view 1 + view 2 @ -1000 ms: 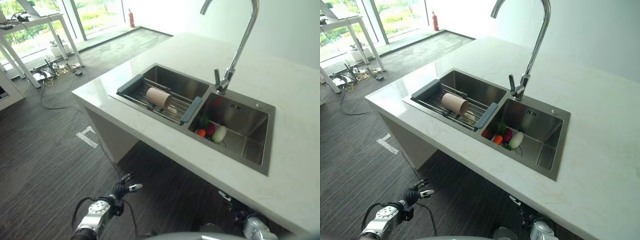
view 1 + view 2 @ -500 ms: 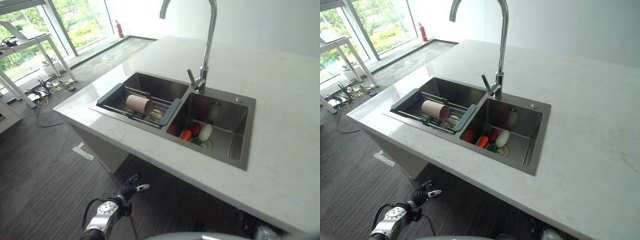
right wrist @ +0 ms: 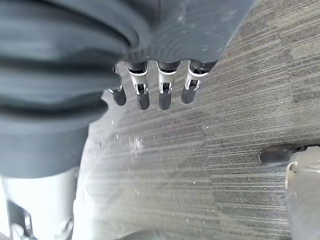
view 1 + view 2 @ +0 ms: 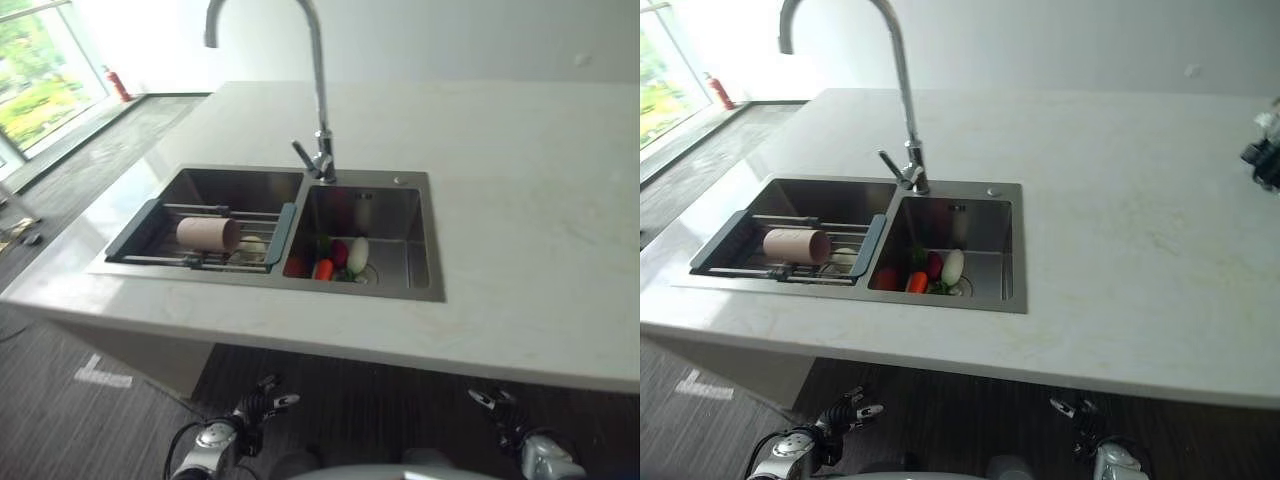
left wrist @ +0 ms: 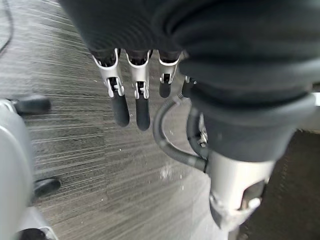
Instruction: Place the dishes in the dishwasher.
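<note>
Left eye view gives us the dishes first: a pink cup [image 4: 208, 234] lies on its side on a wire rack [image 4: 200, 240] with grey-blue ends, set across the left basin of the sink [image 4: 430, 240]. At about 3 o'clock from the cup, touching or just beside it on the same rack, we see a small pale dish [image 4: 252, 244], too small for us to tell more. In the right basin a cluster of vegetables [image 4: 338, 257] sits near the drain, at 3 o'clock from the rack: a white one, a dark red one, an orange one and some green. The tap [image 4: 318, 100] rises from the sink's far edge, at 12 o'clock between the two basins, its arched spout ending over the left basin. Around the sink spreads a pale marbled tabletop [image 4: 520, 220].

Well apart from the dishes, below the tabletop's near edge, we see both hands over the dark striped floor [image 4: 60, 420]. Our left hand [image 4: 262, 404] hangs at about 6 o'clock from the rack; its own wrist view shows the fingers [image 5: 121, 107] straight, slightly apart, holding nothing. Our right hand [image 4: 508, 413] hangs at about 5 o'clock from the sink; its fingers [image 3: 165, 97] are likewise straight and side by side, empty, above the floor.
</note>
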